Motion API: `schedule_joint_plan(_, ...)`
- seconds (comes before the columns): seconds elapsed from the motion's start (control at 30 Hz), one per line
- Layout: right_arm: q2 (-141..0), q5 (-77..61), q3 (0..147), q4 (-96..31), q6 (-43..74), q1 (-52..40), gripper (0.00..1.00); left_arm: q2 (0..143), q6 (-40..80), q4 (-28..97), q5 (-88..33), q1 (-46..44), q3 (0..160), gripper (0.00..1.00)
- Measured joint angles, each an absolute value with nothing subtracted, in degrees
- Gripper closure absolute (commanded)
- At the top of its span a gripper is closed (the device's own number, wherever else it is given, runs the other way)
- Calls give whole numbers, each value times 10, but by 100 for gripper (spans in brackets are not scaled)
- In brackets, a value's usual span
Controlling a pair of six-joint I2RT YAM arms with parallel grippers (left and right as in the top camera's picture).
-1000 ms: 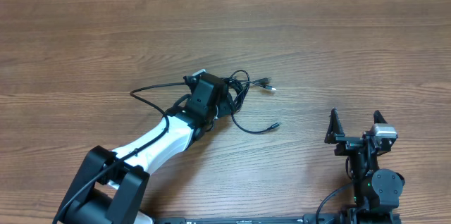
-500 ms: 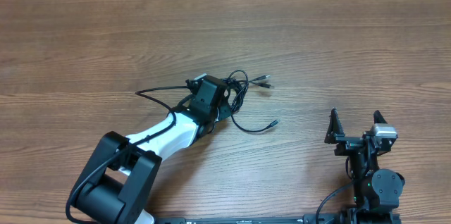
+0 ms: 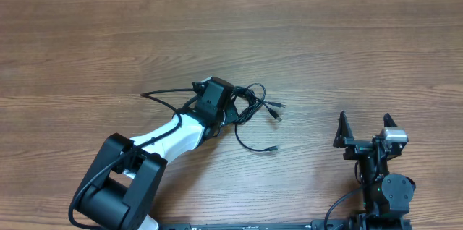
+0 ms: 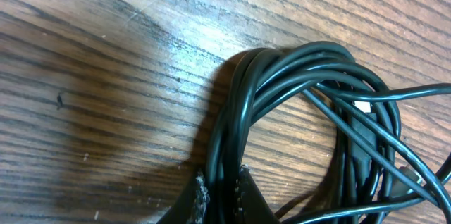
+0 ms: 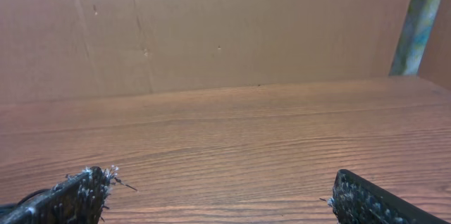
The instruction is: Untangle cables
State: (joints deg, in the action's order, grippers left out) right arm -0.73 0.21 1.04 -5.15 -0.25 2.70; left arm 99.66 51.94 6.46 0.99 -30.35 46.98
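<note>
The cables (image 3: 252,105) are thin black cords bunched in a tangled loop at the middle of the table. Two plug ends (image 3: 277,111) stick out to the right, and one loose end (image 3: 273,147) curls toward the front. My left gripper (image 3: 221,103) sits at the loop's left side. In the left wrist view the left gripper (image 4: 222,182) is shut on several strands of the cables (image 4: 296,76). My right gripper (image 3: 365,125) stands open at the front right, well apart from the cables, with only bare wood between its fingers (image 5: 70,196).
The wooden table (image 3: 347,42) stretches bare to the back and right. A brown cardboard wall (image 5: 225,27) stands behind the table's far edge. The left arm's white link (image 3: 163,143) lies diagonally from the front left toward the bundle.
My left gripper has closed on the cable bundle. The plug ends and the loose end have shifted toward the front. The right arm has not moved.
</note>
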Motion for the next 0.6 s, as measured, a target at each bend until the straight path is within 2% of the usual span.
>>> schedule_joint_plan(0.6, -7, 2, 10, -51, -3, 27, 0, 997, 519, 94, -18, -303, 478, 96)
